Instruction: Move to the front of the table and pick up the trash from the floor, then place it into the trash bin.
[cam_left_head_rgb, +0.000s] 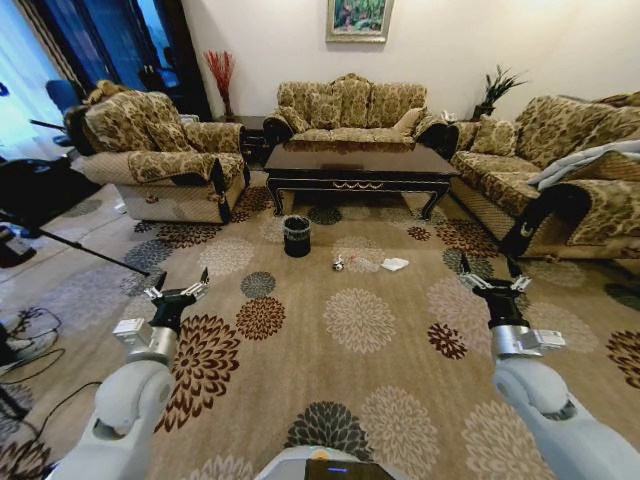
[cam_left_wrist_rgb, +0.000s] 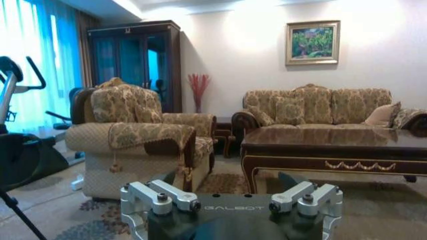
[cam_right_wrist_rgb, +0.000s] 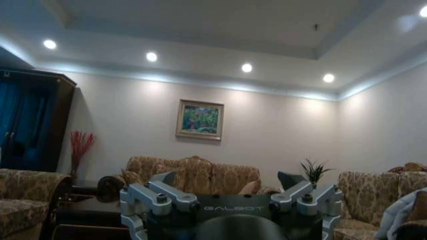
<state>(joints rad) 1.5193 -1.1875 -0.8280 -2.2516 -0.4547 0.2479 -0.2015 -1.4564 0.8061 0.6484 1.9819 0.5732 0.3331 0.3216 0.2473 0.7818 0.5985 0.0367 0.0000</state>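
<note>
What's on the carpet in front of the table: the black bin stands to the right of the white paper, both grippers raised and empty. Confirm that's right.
Not quite. In the head view the trash bin stands to the left of the white paper, not the right. The rest holds: both lie on the carpet in front of the table, and the left gripper and right gripper are raised, open and empty.

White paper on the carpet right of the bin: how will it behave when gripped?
The paper looks crumpled and thin, so probably light and soft, likely to crush between fingers. Lying flat on the carpet, it may be hard to get under. It seems unlikely to roll.
</note>
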